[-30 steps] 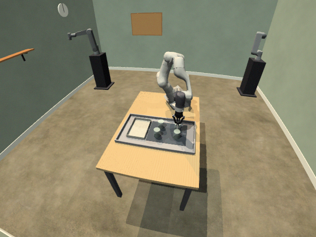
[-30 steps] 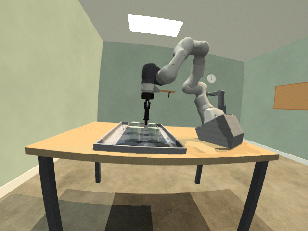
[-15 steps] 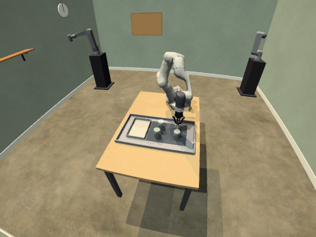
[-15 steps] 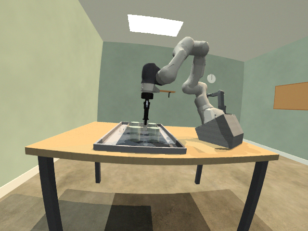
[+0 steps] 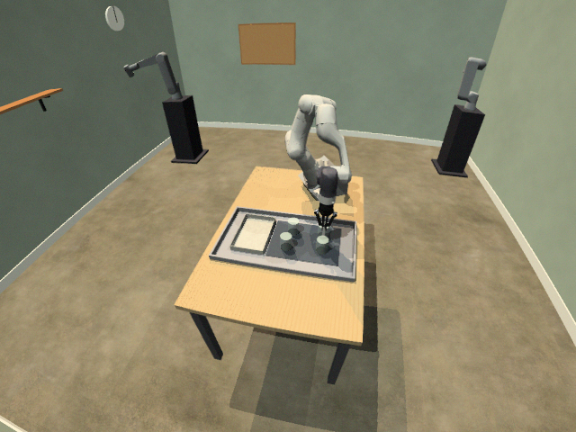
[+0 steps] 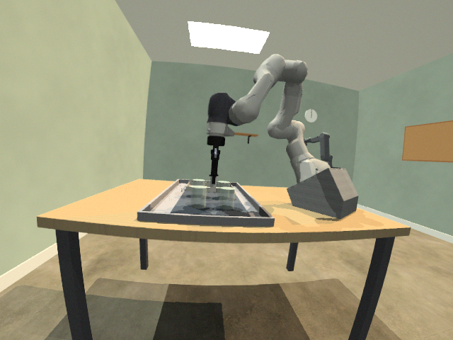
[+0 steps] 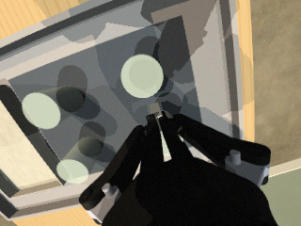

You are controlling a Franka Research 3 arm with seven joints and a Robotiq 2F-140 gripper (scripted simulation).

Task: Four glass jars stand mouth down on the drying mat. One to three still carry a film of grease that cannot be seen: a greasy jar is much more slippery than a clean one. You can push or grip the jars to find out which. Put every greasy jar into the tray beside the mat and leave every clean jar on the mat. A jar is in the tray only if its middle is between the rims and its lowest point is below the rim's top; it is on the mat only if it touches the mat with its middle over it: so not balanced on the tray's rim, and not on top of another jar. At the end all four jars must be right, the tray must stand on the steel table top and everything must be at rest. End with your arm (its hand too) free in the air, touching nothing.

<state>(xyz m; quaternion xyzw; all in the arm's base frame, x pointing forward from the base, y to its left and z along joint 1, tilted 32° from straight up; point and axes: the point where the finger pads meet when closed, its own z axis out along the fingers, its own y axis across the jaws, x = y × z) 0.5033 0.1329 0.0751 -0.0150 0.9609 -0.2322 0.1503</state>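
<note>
You're looking into a robotics lab: a jointed white arm [image 5: 302, 128] [image 6: 290, 100] is mounted at the counter [image 5: 279, 297] [image 6: 110, 192], and two grey arms [image 5: 166, 74] [image 5: 467, 84] stand on black pedestals [image 5: 184, 128] [image 5: 459, 139] near the walls. You also have a cork-coloured board [image 5: 267, 43] [image 6: 427, 142] and a clock [image 5: 114, 18] [image 6: 311, 115] (rather classroom-like, those two).

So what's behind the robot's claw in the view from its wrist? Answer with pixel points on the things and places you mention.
Behind the gripper [image 5: 325, 227] [image 6: 213, 182] [image 7: 155, 109] shows a sliver of pale green jar [image 7: 166, 150]; the rest of that jar is covered.
</note>
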